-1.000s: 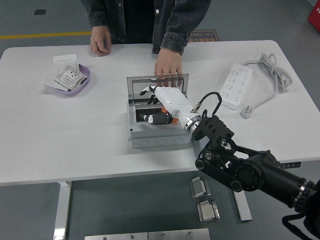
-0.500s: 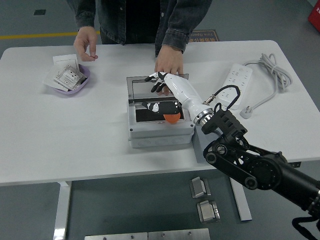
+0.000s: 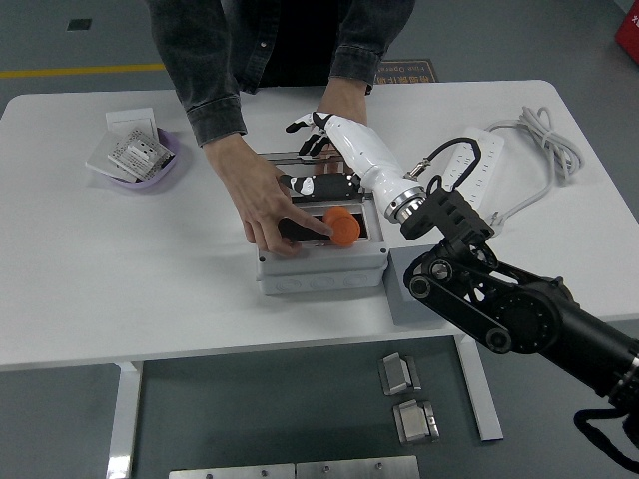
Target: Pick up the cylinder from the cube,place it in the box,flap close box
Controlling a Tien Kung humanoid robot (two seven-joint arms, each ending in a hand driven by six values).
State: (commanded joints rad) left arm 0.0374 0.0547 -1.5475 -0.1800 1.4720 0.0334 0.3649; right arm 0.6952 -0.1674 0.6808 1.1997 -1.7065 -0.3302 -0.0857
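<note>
The orange cylinder (image 3: 344,228) lies inside the grey box (image 3: 319,271) at the table's middle. The box's lid (image 3: 284,158) stands open at the back, partly hidden. My right hand (image 3: 312,128), white with black fingers, hovers above the box at its open lid with its fingers spread, holding nothing. A person's hand (image 3: 262,200) reaches into the box from the left, fingertips at the cylinder. The person's other hand (image 3: 341,100) is just behind my hand. A grey block (image 3: 401,291) lies to the right of the box, partly under my forearm. My left arm is out of view.
A purple bowl (image 3: 150,178) with paper packets sits at the far left. A white power strip (image 3: 481,168) and its coiled cable (image 3: 544,128) lie at the right. The person stands at the table's far edge.
My right hand has lifted out of the box, leaving the cylinder inside. The person's hand came from the far left edge into the box.
</note>
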